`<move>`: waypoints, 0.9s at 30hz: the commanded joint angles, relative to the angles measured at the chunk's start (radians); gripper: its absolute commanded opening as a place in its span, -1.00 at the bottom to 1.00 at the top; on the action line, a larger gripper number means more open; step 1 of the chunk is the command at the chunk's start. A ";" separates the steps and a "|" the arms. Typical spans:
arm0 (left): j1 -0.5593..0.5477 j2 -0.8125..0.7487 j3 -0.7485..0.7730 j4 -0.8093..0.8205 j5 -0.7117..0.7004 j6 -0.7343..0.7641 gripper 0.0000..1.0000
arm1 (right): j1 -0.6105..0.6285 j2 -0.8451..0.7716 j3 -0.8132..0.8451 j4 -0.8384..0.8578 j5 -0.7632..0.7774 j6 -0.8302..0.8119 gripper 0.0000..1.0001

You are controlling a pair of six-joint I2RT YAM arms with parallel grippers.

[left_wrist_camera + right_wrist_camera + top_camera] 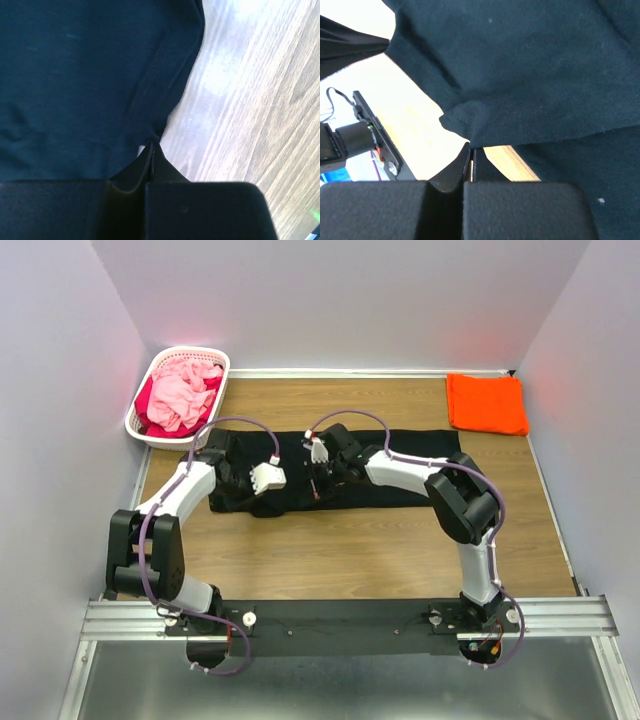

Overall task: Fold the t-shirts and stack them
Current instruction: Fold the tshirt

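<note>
Two robot arms bend over a black t-shirt [400,465] that lies as a long band across the middle of the wooden table [350,550], both pincers working at its near edge. The left pincer [152,150] is clenched, its jaws pressed together with the stitched hem of the black cloth caught right at their tips, bare wood showing just to the side. The right pincer [470,150] is likewise clenched, and a small rolled corner of the same hem sits pinched at its tips, the fabric spreading up and away from it. The two grips lie near each other along the left half of the shirt's near edge, so most of the garment stretches to the right of them. The shirt looks light, thin and wholly limp: by that look it will sag and crease wherever it is unsupported, drag softly over the wood, and slip free if only a sliver of hem is held. The double-stitched hem and the corners appear to be the soundest places to take it, since they are thicker and give the jaws something to bite. An orange t-shirt [487,403] lies already folded into a flat rectangle at the far right corner of the table, well apart from both arms. A white basket [160,440] at the far left corner holds a heap of pink clothes [185,390].
</note>
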 commanded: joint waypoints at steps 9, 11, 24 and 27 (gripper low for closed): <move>0.071 0.050 0.273 -0.009 0.072 -0.052 -1.00 | -0.091 0.038 0.162 -0.006 -0.058 0.027 -0.99; 0.087 0.084 0.328 0.006 0.075 -0.070 -1.00 | -0.105 0.063 0.186 -0.006 -0.069 0.028 -0.99; 0.105 0.282 0.543 0.147 0.042 -0.158 -1.00 | -0.173 0.193 0.346 -0.008 -0.090 0.033 -0.99; 0.105 0.314 0.570 0.166 0.034 -0.173 -1.00 | -0.189 0.212 0.367 -0.008 -0.090 0.033 -0.99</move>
